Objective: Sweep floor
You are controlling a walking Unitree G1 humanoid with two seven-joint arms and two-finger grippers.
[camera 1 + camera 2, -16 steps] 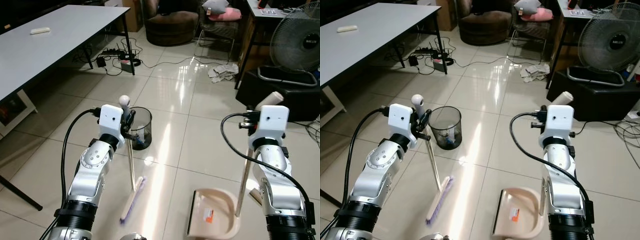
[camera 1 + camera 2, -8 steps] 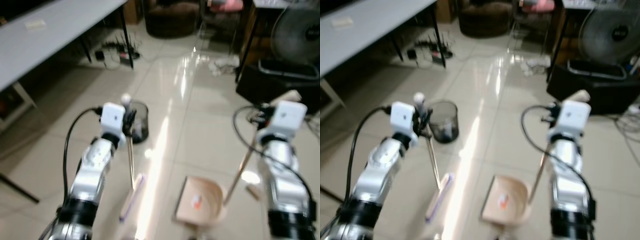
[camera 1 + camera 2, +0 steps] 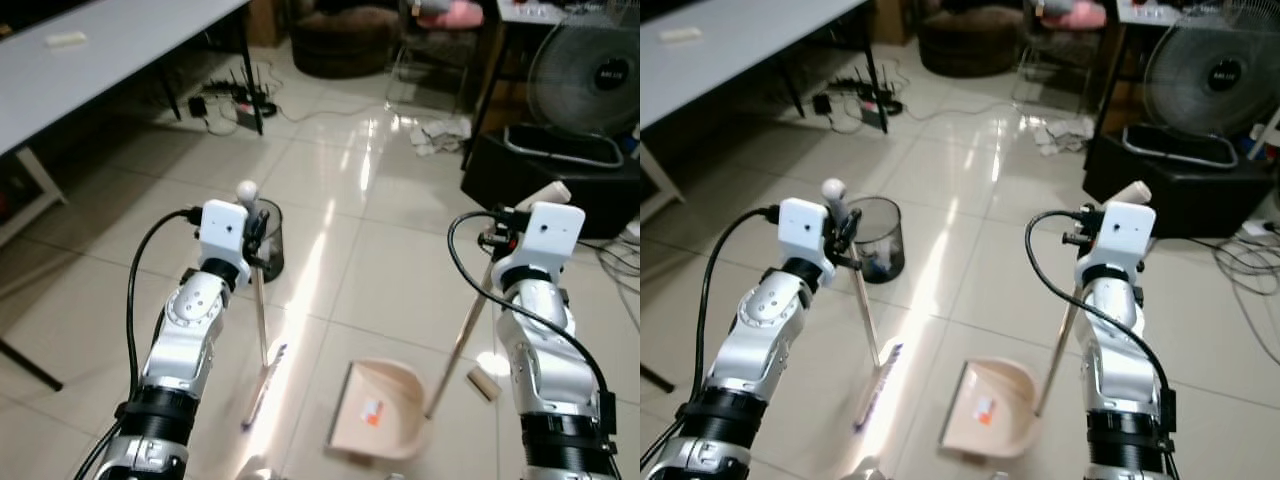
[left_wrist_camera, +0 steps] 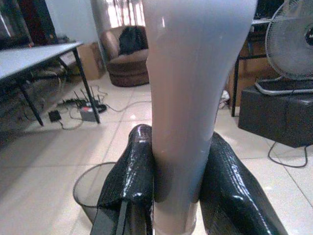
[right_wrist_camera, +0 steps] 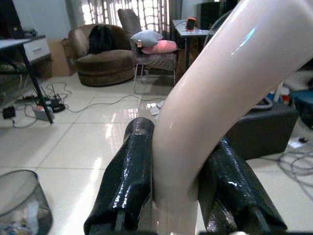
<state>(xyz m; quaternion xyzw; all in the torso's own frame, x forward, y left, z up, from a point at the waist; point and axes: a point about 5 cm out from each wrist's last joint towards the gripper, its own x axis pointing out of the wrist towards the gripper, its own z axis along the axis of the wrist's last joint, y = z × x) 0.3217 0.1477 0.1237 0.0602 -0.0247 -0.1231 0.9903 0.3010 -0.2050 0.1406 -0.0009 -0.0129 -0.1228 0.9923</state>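
My left gripper (image 3: 256,238) is shut on the pale handle of a broom (image 3: 260,312) that stands nearly upright, its purple-bristled head (image 3: 262,384) resting on the tiled floor. In the left wrist view both black fingers (image 4: 132,181) clamp the handle (image 4: 188,98). My right gripper (image 3: 500,243) is shut on the slanted long handle of a beige dustpan (image 3: 372,420), which sits on the floor between my arms with a small red-and-white scrap inside. The right wrist view has the fingers (image 5: 129,181) squeezing the dustpan's curved handle top (image 5: 215,93).
A dark mesh bin (image 3: 270,245) stands just beyond the broom. A grey table (image 3: 90,60) runs along the left, with cables (image 3: 235,100) under it. A fan (image 3: 590,80) on a black box, crumpled paper (image 3: 440,135), a brown armchair (image 3: 345,40) and a small block (image 3: 483,382) lie ahead and right.
The camera has shifted and the blur has cleared. The dustpan sits further left on the floor, with its handle more slanted. Both grippers still hold their handles.
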